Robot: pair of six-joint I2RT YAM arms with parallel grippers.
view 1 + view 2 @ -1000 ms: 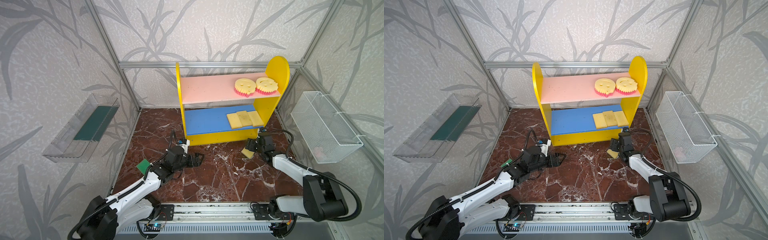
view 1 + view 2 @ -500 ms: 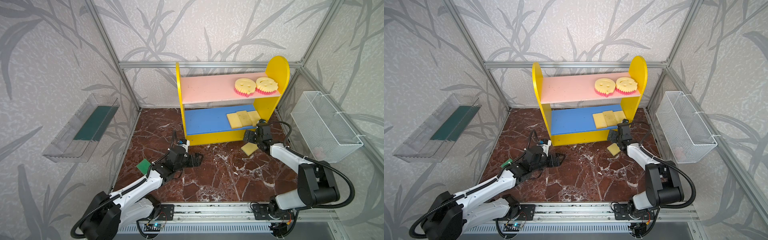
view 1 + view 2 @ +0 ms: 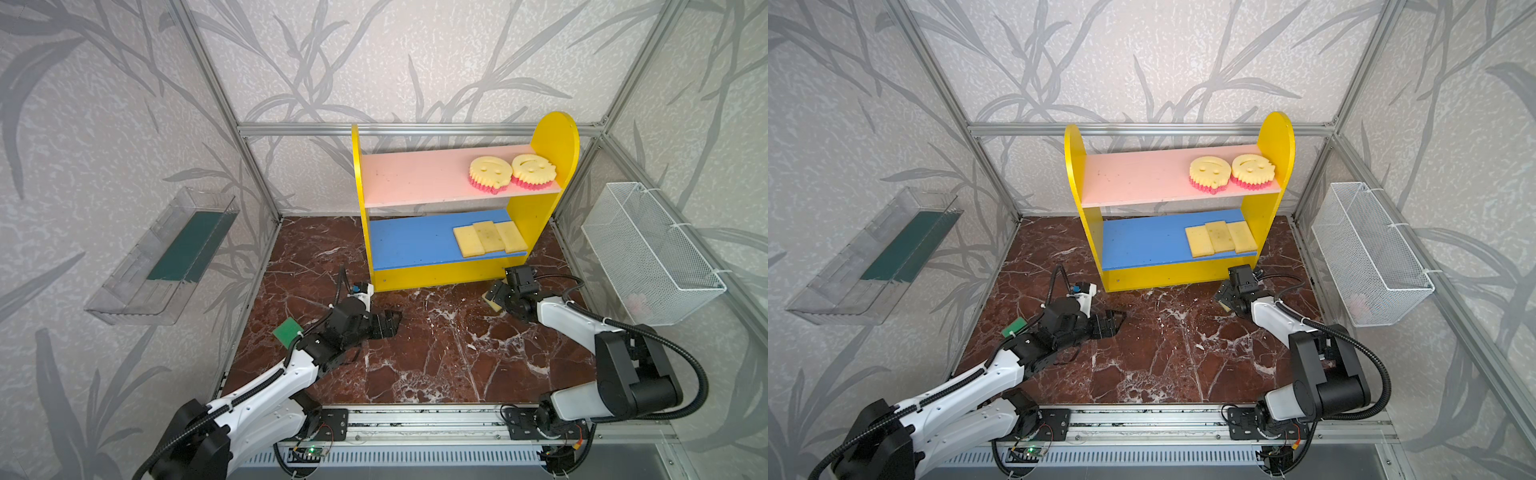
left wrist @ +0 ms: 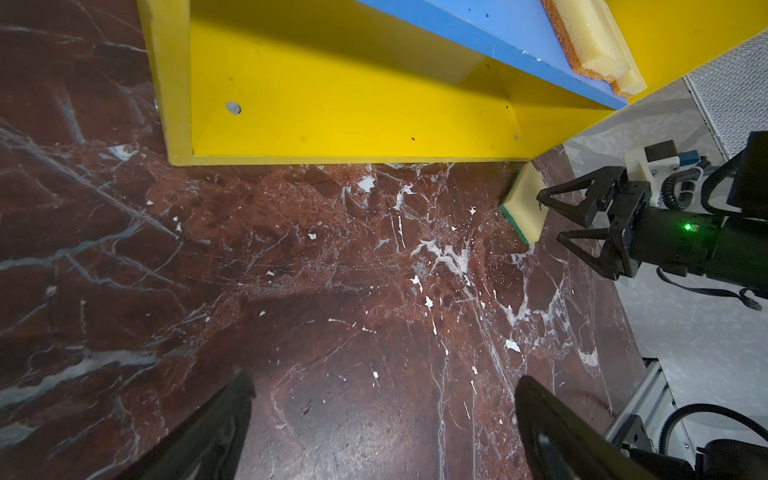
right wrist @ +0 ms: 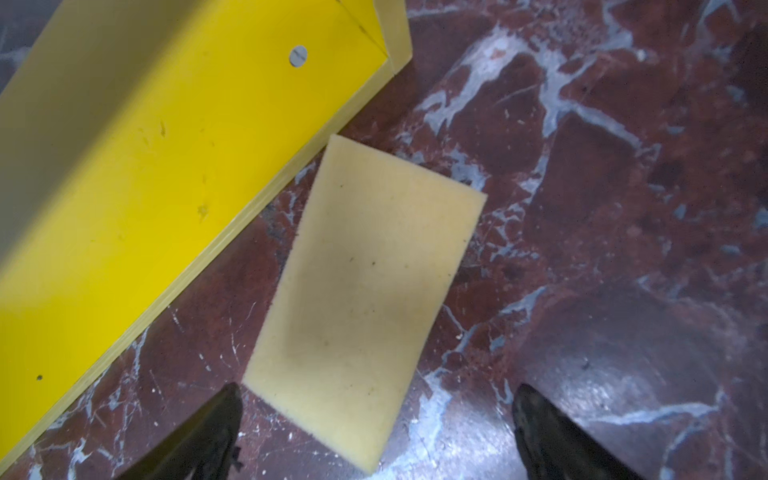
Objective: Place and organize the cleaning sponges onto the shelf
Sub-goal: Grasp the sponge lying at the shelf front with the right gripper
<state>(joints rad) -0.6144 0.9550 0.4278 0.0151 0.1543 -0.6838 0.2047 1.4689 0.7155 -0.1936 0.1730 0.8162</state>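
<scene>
The shelf (image 3: 432, 276) (image 3: 1167, 277) stands at the back. Two round smiley cleaning sponges (image 3: 490, 172) (image 3: 1209, 170) sit on its pink board, and three pale yellow rectangles (image 3: 489, 237) (image 3: 1220, 237) lie on its blue board. Another pale yellow sponge (image 5: 365, 291) (image 4: 524, 199) with a green underside lies flat on the floor by the shelf's right foot. My right gripper (image 3: 496, 295) (image 5: 376, 395) is open over that sponge's near end and holds nothing. A green-faced sponge (image 3: 287, 331) (image 3: 1013, 328) lies beside my left arm. My left gripper (image 3: 392, 322) (image 4: 382, 399) is open and empty over bare floor.
A clear tray (image 3: 166, 257) with a dark green bottom hangs on the left wall. On the right wall is a white wire basket (image 3: 648, 253). The arms' metal rail (image 3: 415, 419) runs along the front edge. The floor is dark red marble (image 3: 436, 353).
My right gripper opened a little wider, rose toward the shelf's foot, then came back down over the floor sponge. The sponge stayed on the floor. My left arm barely moved.
</scene>
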